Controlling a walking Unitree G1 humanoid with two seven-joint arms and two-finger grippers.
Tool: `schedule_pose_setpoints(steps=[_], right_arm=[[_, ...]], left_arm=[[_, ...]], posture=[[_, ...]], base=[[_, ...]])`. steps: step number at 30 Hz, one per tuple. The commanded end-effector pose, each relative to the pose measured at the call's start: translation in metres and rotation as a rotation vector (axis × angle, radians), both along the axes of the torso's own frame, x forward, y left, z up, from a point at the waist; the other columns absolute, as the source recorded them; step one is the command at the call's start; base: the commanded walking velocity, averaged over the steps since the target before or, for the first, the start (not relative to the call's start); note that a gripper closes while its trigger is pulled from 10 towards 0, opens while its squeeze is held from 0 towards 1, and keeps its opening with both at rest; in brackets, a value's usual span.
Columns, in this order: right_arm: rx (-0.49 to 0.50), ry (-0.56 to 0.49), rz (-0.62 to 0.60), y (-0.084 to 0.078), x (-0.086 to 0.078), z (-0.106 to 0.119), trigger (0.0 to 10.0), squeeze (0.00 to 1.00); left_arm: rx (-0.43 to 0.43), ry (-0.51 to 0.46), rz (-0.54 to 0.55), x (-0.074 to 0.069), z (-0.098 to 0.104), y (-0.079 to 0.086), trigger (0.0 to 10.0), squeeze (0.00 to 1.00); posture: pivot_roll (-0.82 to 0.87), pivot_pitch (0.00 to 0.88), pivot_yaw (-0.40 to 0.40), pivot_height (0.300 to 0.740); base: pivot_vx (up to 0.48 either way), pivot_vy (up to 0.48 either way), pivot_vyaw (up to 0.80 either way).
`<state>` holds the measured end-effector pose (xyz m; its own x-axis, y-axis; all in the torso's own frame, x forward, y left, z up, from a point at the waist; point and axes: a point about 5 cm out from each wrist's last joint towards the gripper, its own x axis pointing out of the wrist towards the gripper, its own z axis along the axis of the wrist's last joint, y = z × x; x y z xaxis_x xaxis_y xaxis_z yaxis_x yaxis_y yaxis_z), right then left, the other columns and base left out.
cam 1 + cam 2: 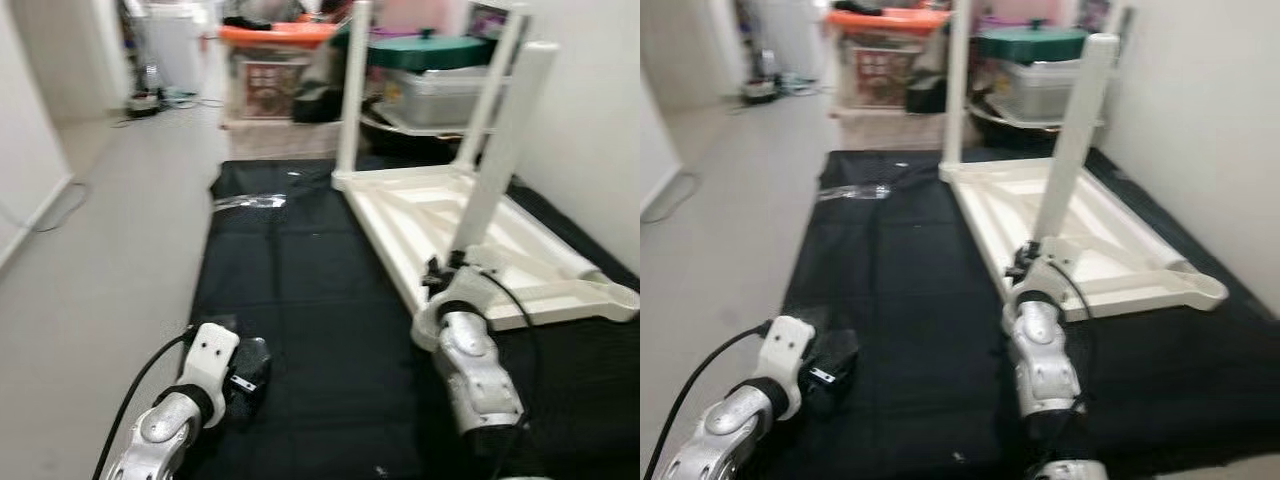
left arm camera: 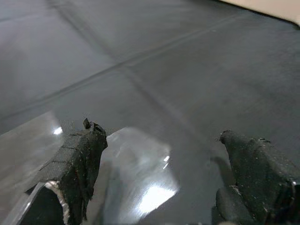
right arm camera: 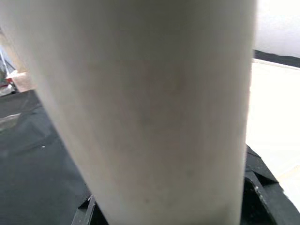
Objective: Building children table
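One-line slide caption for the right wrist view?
Right gripper closed around a white table leg, black mat beneath.

Home hallway, stacked storage bins (image 1: 430,75), black tabletop mat (image 1: 300,300)

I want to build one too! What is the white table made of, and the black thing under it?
The white table looks like painted wood or hard plastic: smooth, matte, cream, with round legs; the right gripper holds the near leg. I cannot tell which. The black sheet looks like thin plastic or coated cloth: it lies flat, creases, and shines faintly.
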<state>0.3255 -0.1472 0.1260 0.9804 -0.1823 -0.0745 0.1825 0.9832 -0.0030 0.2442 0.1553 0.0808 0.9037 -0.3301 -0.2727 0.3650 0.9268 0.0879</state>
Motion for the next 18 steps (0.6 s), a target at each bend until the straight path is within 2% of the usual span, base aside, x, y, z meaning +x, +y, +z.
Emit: schedule_pose_setpoints(steps=[1, 2, 3, 4, 5, 7, 8, 10, 11, 12, 13, 15, 17, 18], right_arm=[[0.003, 0.120, 0.114, 0.021, -0.002, -0.024, 10.0, 0.00], [0.003, 0.120, 0.114, 0.021, -0.002, -0.024, 10.0, 0.00], [0.041, 0.031, 0.196, 0.033, 0.007, -0.008, 10.0, 0.63], [0.041, 0.031, 0.196, 0.033, 0.007, -0.008, 10.0, 0.63], [0.058, -0.010, 0.238, 0.037, 0.010, 0.000, 10.0, 1.00], [0.112, -0.071, 0.321, 0.049, 0.012, 0.015, 10.0, 1.00], [0.112, -0.071, 0.321, 0.049, 0.012, 0.015, 10.0, 1.00], [0.154, -0.127, 0.457, 0.066, 0.008, 0.031, 10.0, 1.00], [0.166, -0.136, 0.575, 0.078, 0.002, 0.037, 10.0, 0.95], [0.166, -0.136, 0.575, 0.078, 0.002, 0.037, 10.0, 0.95], [0.138, -0.151, 0.645, 0.085, -0.003, 0.041, 10.0, 0.00], [0.120, -0.147, 0.692, 0.089, -0.006, 0.041, 10.0, 0.00], [0.097, -0.177, 0.817, 0.094, -0.013, 0.041, 10.0, 0.00], [0.097, -0.177, 0.817, 0.094, -0.013, 0.041, 10.0, 0.00]], left_arm=[[0.009, 0.008, 0.003, -0.001, -0.001, 0.003, 10.0, 0.00], [0.009, 0.008, 0.003, -0.001, -0.001, 0.003, 10.0, 0.00], [0.010, 0.006, 0.012, 0.000, -0.002, 0.005, 10.0, 0.00], [0.010, 0.006, 0.012, 0.000, -0.002, 0.005, 10.0, 0.00], [0.009, 0.005, 0.015, 0.000, -0.002, 0.004, 10.0, 0.00], [0.001, 0.005, 0.017, 0.000, -0.001, 0.002, 10.0, 0.00], [0.001, 0.005, 0.017, 0.000, -0.001, 0.002, 10.0, 0.00], [0.000, 0.005, 0.014, -0.001, -0.001, 0.000, 10.0, 0.00], [0.000, 0.006, 0.013, -0.001, -0.002, 0.000, 10.0, 0.00], [0.000, 0.006, 0.013, -0.001, -0.002, 0.000, 10.0, 0.00], [0.003, 0.006, 0.018, -0.001, -0.002, 0.000, 10.0, 0.00], [0.004, 0.005, 0.021, 0.000, -0.002, 0.001, 10.0, 0.00], [0.005, 0.001, 0.021, 0.001, -0.001, 0.001, 10.0, 0.00], [0.005, 0.001, 0.021, 0.001, -0.001, 0.001, 10.0, 0.00]], posture=[[0.10, 0.000, -0.067, 0.740], [0.10, 0.000, -0.067, 0.740], [0.10, 0.000, -0.074, 0.740], [0.10, 0.000, -0.074, 0.740], [0.10, 0.000, -0.076, 0.740], [0.10, 0.000, -0.076, 0.740], [0.10, 0.000, -0.076, 0.740], [0.10, 0.000, -0.079, 0.740], [0.11, 0.000, -0.082, 0.740], [0.11, 0.000, -0.082, 0.740], [0.11, 0.000, -0.083, 0.740], [0.11, 0.000, -0.083, 0.740], [0.11, 0.000, -0.085, 0.740], [0.11, 0.000, -0.085, 0.740]], base=[[0.000, 0.000, 0.00], [0.000, 0.000, 0.00], [0.000, 0.000, 0.00], [0.000, 0.000, 0.00], [0.000, 0.000, 0.00], [0.000, 0.000, 0.00], [0.000, 0.000, 0.00], [0.000, 0.000, 0.00], [0.000, 0.000, 0.00], [0.000, 0.000, 0.00], [0.000, 0.000, 0.00], [0.000, 0.000, 0.00], [0.000, 0.000, 0.00], [0.000, 0.000, 0.00]])
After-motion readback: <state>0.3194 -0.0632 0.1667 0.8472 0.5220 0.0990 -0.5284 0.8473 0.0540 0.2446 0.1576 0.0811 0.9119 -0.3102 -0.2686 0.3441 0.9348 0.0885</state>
